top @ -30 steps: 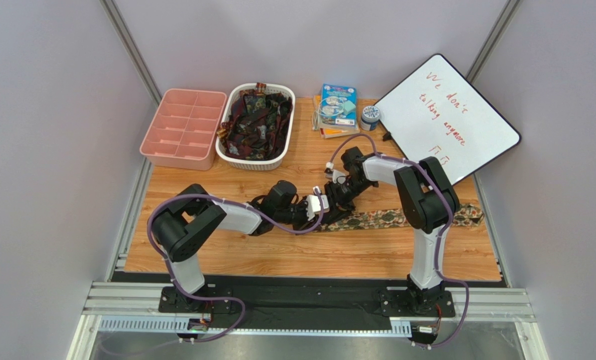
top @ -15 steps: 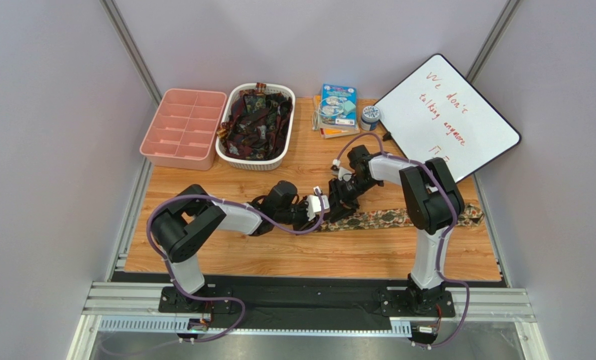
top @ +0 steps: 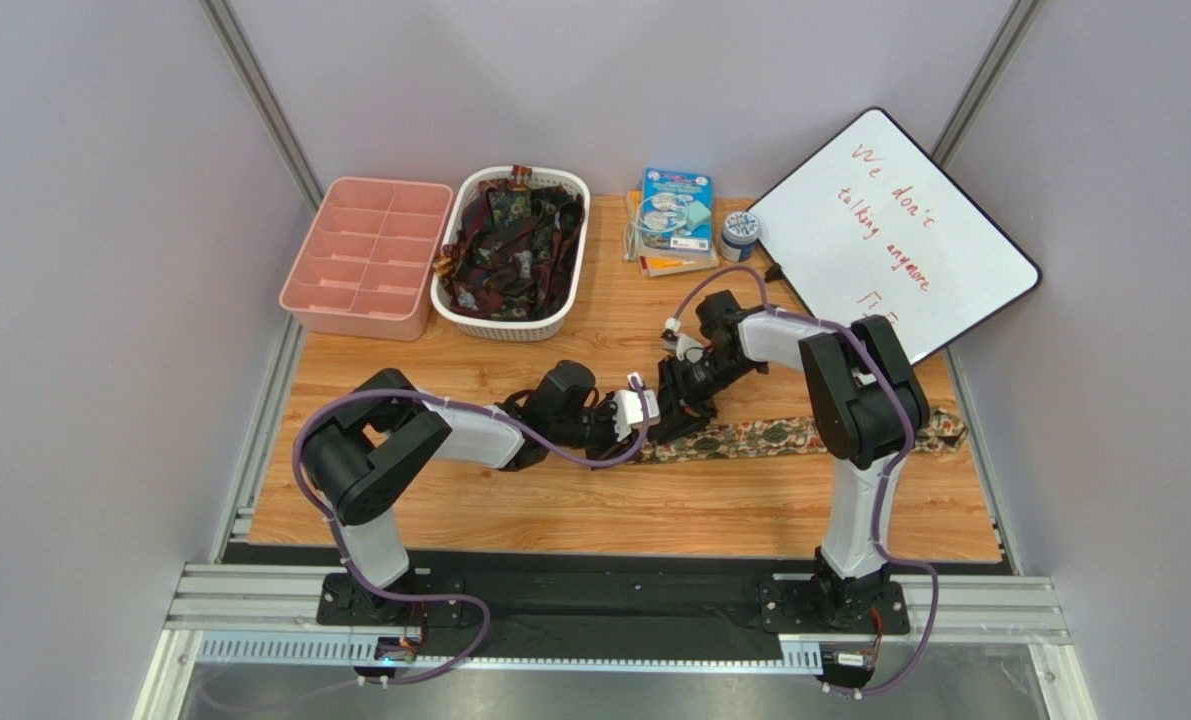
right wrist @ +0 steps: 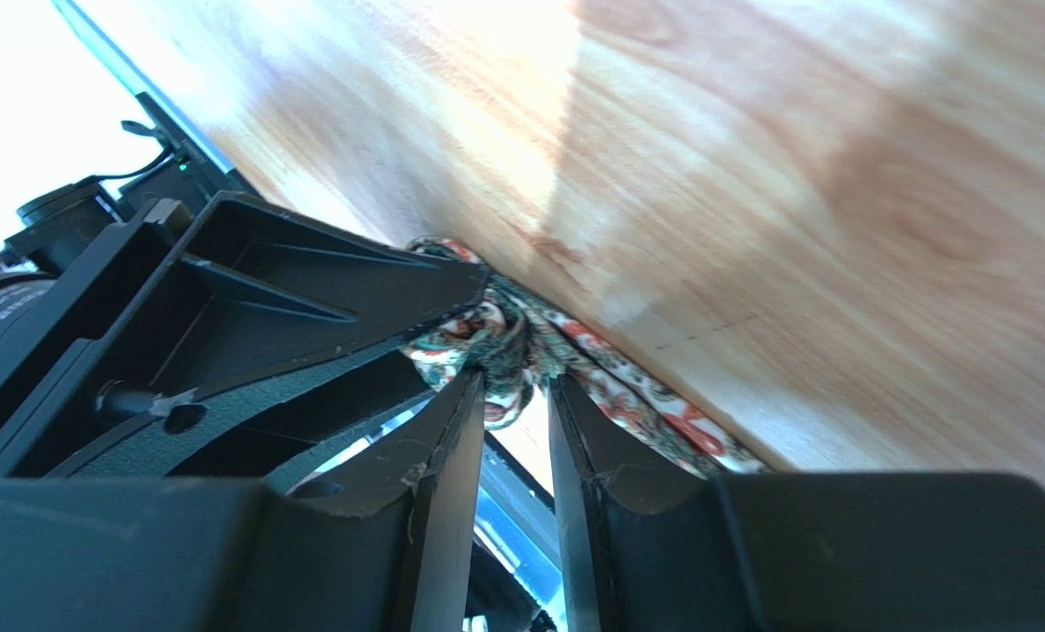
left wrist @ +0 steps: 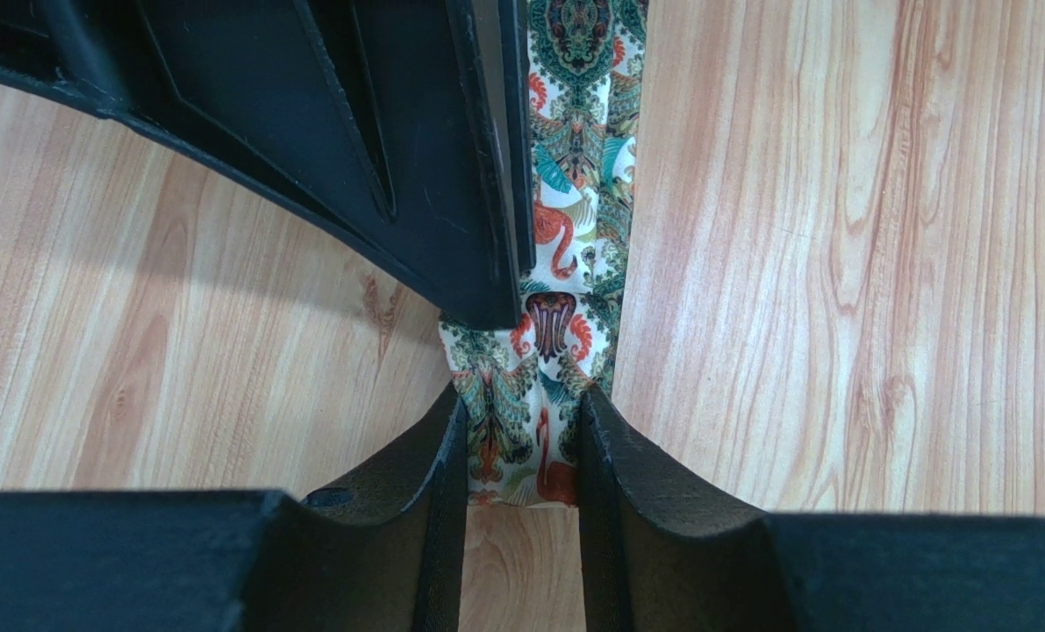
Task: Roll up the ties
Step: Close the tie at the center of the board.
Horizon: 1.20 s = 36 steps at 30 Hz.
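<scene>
Paisley tie (top: 774, 438) is lying flat along the wooden table (top: 556, 503), running from the centre out to the right edge, with part of it hidden under the right arm. Its print is showing teal, green and orange-red figures on a cream ground.

Left gripper (left wrist: 521, 448) is extending in from the left and is clamping the left end of the tie. Its two fingers are standing narrowly apart with only the fabric between them.

Right gripper (right wrist: 512, 395) is angling in from the far side and meeting the left gripper at that same end. Its fingers are parted at a bunched fold of the tie. The two grippers are touching or almost touching; the wrist views are too close to say which.

At the far left, a white basket (top: 504, 321) is holding a heap of dark red and black ties (top: 511, 240), with a pink compartment tray (top: 364, 255) just beside it on the left. A stack of books (top: 673, 218) and a whiteboard (top: 894, 233) bearing red writing are sitting along the far right
</scene>
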{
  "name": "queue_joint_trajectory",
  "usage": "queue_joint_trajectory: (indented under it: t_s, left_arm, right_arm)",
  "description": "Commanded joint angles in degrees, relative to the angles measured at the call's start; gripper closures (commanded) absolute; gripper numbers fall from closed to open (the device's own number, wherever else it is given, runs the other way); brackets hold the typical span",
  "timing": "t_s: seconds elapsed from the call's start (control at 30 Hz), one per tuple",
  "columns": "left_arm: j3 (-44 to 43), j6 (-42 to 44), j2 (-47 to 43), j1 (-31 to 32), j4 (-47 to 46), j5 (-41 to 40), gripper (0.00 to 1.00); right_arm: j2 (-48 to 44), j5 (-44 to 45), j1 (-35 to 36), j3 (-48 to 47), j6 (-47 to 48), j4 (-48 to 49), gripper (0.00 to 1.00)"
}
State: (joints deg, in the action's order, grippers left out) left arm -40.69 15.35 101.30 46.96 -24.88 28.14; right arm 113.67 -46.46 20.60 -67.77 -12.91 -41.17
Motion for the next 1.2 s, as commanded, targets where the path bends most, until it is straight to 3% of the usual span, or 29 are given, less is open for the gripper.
queue_joint_trajectory:
  t_s: [0.0,0.27,0.4,0.47,0.7,0.9,1.17]
  left_arm:
    - [0.87,1.26,1.01,0.24,8.27,-2.04,0.74]
    - [0.61,0.99,1.01,0.24,8.54,-2.39,0.74]
    - [0.61,0.47,0.83,0.15,8.71,-2.74,0.71]
    - [0.70,-0.15,0.57,0.06,8.71,-3.27,0.68]
    - [4.46,-3.83,-3.64,-1.87,4.06,-2.48,0.38]
    - [7.72,-5.33,-4.88,-3.01,-2.88,0.77,0.33]
    - [7.20,-4.54,1.18,-2.93,-13.07,3.85,0.33]
  right_arm:
    - [-3.01,-4.07,0.58,0.97,-0.98,1.88,0.67]
    - [-2.57,-4.96,1.46,1.15,-0.98,2.23,0.70]
    - [-2.31,-1.01,1.55,0.97,-0.45,1.71,1.00]
    - [-2.13,1.79,1.37,0.88,0.42,0.74,1.00]
    - [-0.38,11.11,0.85,1.23,2.27,-0.58,1.00]
    - [2.78,15.52,1.20,1.15,3.32,-1.37,1.00]
    - [6.65,14.91,2.69,1.15,3.24,0.56,1.00]
